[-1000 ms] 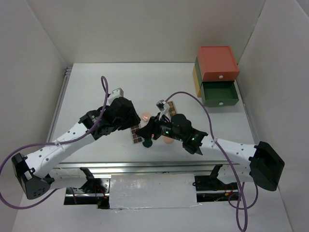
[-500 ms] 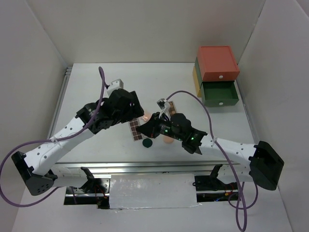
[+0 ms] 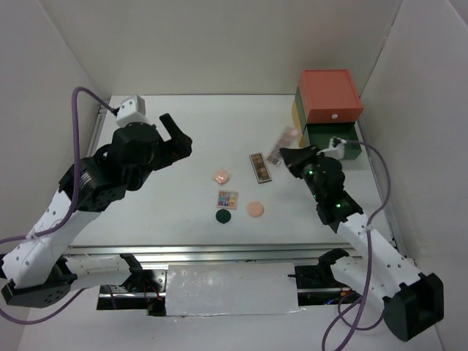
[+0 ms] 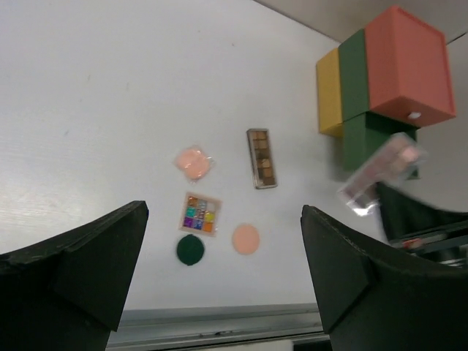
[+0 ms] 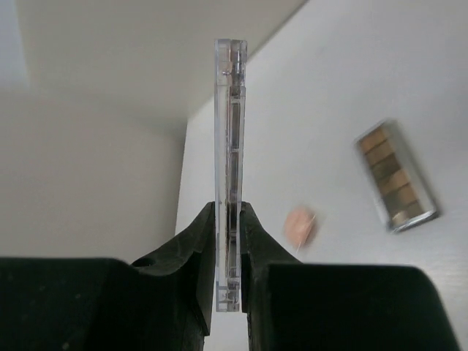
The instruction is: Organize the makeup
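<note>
Right wrist view showed a long eyeshadow palette (image 5: pixel 228 146) pinched edge-on between the fingers of the right gripper (image 5: pixel 228 219), held off the table (image 3: pixel 161 212) near the drawer box (image 3: pixel 329 102). Mid-table lay the second long palette (image 3: pixel 260 167), pink compact (image 3: pixel 221 177), square palette (image 3: pixel 227 199), dark-green compact (image 3: pixel 223 216) and peach compact (image 3: pixel 254 209). The left gripper (image 3: pixel 175 137) hung spread wide, holding nothing, well to the left.

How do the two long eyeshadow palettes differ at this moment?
The loose palette lies flat on the table, pans up, untouched. The held palette is pinched across its flat faces by the right hand, above the table. Both are long, slim rectangles.
</note>
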You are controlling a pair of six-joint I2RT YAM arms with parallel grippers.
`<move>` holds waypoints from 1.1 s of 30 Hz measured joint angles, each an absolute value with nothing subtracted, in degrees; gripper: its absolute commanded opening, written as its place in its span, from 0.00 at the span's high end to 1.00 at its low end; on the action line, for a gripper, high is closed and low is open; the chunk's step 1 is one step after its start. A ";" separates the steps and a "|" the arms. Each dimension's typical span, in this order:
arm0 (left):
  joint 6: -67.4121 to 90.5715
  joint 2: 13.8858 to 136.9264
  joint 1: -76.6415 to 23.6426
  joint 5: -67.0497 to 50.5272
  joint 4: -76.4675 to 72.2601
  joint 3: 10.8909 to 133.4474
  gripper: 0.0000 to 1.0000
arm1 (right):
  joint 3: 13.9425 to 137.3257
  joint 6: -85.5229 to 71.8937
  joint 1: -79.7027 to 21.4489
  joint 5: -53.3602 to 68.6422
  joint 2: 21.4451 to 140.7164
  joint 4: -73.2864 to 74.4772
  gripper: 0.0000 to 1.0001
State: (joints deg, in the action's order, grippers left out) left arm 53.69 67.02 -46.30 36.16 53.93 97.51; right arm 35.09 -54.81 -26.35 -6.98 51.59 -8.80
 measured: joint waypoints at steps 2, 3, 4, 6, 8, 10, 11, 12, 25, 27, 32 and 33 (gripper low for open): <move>52.49 63.66 -46.30 36.12 53.76 92.82 0.01 | 35.09 -56.86 -19.46 -10.44 48.45 -6.44 1.00; 52.01 61.60 -46.30 35.94 52.77 89.19 0.01 | 35.11 -57.54 -15.90 -11.73 47.64 -5.52 1.00; 51.22 59.83 -46.30 35.75 52.90 85.95 0.01 | 35.20 -58.17 -12.10 -12.91 47.24 -4.54 1.00; 50.63 57.41 -46.30 35.24 53.25 80.14 0.01 | 35.88 -59.13 -5.98 -14.50 47.99 -2.37 1.00; 49.78 56.25 -46.30 34.70 53.82 76.12 0.01 | 37.19 -59.61 -1.10 -14.37 50.30 -0.56 1.00; 49.34 55.42 -46.30 34.06 54.26 73.43 0.01 | 39.57 -60.25 2.85 -14.13 54.30 1.30 1.00; 49.19 54.96 -46.30 33.71 54.39 72.51 0.01 | 40.62 -60.51 4.49 -13.87 56.07 1.52 1.00; 48.95 54.33 -46.30 33.23 54.43 71.64 0.01 | 41.39 -60.69 5.98 -13.47 57.80 1.41 1.00; 46.33 46.15 -46.30 29.23 53.21 65.08 0.01 | 46.09 -62.50 10.92 -8.08 72.18 -2.11 0.94; 46.26 46.26 -46.30 28.91 52.80 64.42 0.01 | 46.87 -63.09 10.92 -7.25 74.24 -2.50 0.86; 46.17 47.44 -46.30 28.14 52.29 62.81 0.01 | 49.56 -63.99 10.92 -5.37 78.08 -3.01 0.31; 46.15 47.75 -46.30 28.14 52.16 62.39 0.01 | 49.93 -64.03 10.92 -5.13 78.13 -2.96 0.30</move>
State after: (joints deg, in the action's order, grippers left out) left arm 46.15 47.75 -46.30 28.14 52.16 62.39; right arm 49.93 -64.03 10.92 -5.13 78.13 -2.96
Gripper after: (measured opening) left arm 0.993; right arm 0.670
